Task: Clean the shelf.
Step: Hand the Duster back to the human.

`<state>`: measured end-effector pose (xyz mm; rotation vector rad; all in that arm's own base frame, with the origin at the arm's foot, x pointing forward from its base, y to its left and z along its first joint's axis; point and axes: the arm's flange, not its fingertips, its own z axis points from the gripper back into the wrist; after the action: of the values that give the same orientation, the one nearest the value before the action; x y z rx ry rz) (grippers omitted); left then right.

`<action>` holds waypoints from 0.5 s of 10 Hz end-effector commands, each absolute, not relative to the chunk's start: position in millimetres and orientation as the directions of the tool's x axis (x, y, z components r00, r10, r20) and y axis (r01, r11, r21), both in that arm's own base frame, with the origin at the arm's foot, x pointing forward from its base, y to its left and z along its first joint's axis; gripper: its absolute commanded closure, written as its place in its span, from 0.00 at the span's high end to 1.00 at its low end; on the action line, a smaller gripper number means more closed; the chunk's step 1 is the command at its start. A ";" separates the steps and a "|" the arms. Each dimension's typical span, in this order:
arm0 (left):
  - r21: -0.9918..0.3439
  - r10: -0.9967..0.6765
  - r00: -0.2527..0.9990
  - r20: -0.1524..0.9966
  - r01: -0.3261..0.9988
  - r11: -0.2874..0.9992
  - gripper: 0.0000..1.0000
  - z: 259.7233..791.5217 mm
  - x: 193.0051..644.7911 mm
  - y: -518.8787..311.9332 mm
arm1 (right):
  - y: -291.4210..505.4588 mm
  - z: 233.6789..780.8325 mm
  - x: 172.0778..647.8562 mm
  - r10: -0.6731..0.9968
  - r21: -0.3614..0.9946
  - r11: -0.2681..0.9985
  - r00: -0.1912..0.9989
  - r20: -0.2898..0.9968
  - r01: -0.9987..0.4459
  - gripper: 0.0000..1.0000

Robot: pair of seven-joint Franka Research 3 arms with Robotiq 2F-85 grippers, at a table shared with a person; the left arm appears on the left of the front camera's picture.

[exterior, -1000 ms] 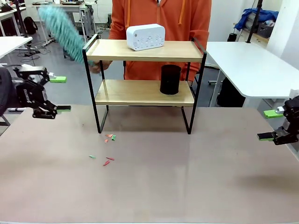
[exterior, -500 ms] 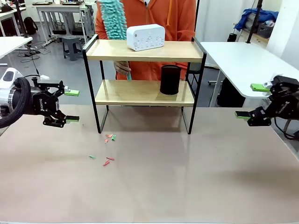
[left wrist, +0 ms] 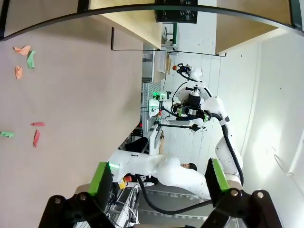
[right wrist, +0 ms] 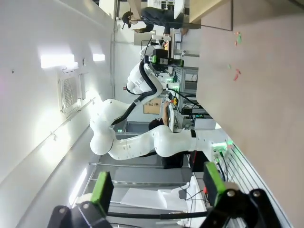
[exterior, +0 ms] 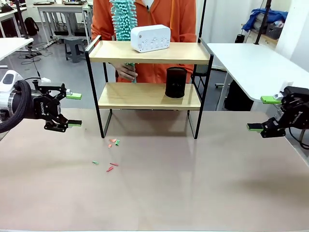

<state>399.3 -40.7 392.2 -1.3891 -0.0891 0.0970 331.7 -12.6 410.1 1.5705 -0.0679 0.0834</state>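
Note:
The shelf stands at the far middle of the table, with a white box-like device on its top board and a black cylinder on its lower board. Behind it a person in orange holds a teal duster upright, one hand showing between the boards. My left gripper hovers open to the left of the shelf's legs, empty. My right gripper hovers open far to the right, also empty. The left wrist view has the open left gripper and the shelf; the right wrist view has the open right gripper.
Small red and green paper scraps lie on the brown tabletop in front of the shelf's left leg, also seen as scraps from the left wrist. A white table stands at the right, beyond the tabletop.
The person swung the duster from the far left to upright behind the shelf's top board. Both grippers moved inward from the table's sides, the left one down and the right one up; the right one then dropped slightly.

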 end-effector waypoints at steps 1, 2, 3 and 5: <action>-0.988 0.130 0.991 0.005 -0.015 0.156 1.00 395.1 393.8 -40.4 | -11.4 410.6 331.9 0.008 0.994 0.009 0.994 0.106 -0.106 1.00; -0.988 0.130 0.991 0.005 -0.015 0.156 1.00 395.1 393.8 -40.4 | -11.4 410.6 331.9 0.008 0.994 0.009 0.994 0.106 -0.106 1.00; -0.988 0.130 0.991 0.005 -0.015 0.156 1.00 395.1 393.8 -40.4 | -11.4 410.6 331.9 0.008 0.994 0.009 0.994 0.106 -0.106 1.00; -0.988 0.130 0.991 0.005 -0.015 0.156 1.00 395.1 393.8 -40.4 | -11.4 410.6 331.9 0.008 0.994 0.009 0.994 0.106 -0.106 1.00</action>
<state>399.3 -40.7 392.2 -1.3891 -0.0891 0.0971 331.7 -12.6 410.1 1.5703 -0.0679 0.0836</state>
